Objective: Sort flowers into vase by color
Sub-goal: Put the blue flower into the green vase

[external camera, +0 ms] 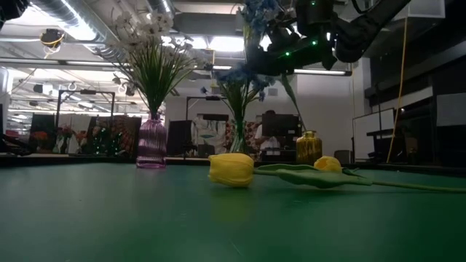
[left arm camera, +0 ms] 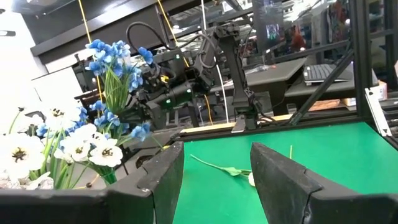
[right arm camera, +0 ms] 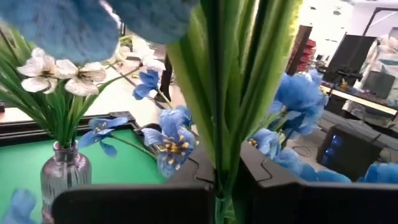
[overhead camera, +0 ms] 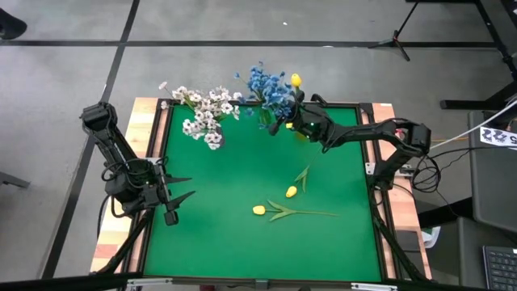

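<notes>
- While a yellow tulip (overhead camera: 296, 80) is being pinched by its green stem in the right pincer (overhead camera: 300, 114), held above the far edge of the desk (overhead camera: 242, 242) just beside the blue flowers (overhead camera: 268, 89), several slips are being risked.
- Because the stem (right arm camera: 231, 93) is being held between pressed-together fingers well below the bud, the bud could be swung into the blue blooms on the way down, and that bunch could be tipped or dragged out of its clear vase (external camera: 238, 138).
- If the stem is being lowered off line from the gold vase (external camera: 309, 148), it could be caught on the rim or dropped into the blue bunch, and the colours would be mixed.
- A thin stem could be slipping or twisting in the grip; how firmly it is being held cannot be told.
- The left pincer (overhead camera: 179, 188) is being kept spread and empty over the left side of the desk, well apart from the flowers.
- Counted: three vases are being shown, a purple vase (external camera: 151, 142) with the white flowers (overhead camera: 203, 113), the clear one with the blue, and the gold one.
- Two yellow tulips are lying on the green mat, the nearer tulip (overhead camera: 259, 210) and the farther tulip (overhead camera: 292, 191), and one more is being held, making three.
- Two arms are being seen.
</notes>
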